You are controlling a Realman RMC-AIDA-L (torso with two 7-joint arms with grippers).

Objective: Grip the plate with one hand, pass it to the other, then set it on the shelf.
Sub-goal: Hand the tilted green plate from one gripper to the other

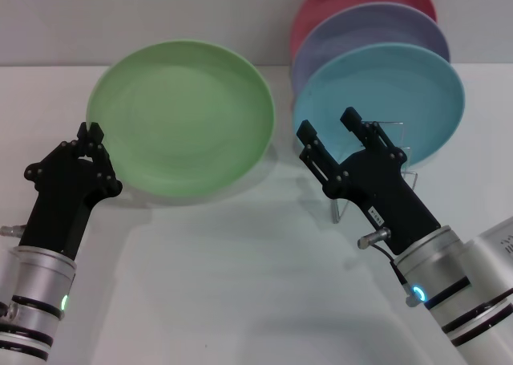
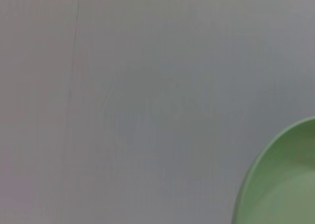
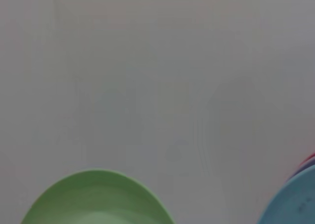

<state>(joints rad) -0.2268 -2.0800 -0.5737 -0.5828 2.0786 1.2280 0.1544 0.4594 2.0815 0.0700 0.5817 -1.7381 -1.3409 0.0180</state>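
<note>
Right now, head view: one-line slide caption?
Left gripper pinches the green plate by its rim; open right gripper waits before the plate-filled shelf.

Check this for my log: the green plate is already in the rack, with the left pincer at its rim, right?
Not quite: the green plate isn't in the rack; in the head view it sits left of it, apart. The left pincer is at its rim.

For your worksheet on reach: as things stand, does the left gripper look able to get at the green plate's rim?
Yes. The left gripper sits right beside the green plate at its near-left rim, fingers shut, with the rim pinched between them.
</note>
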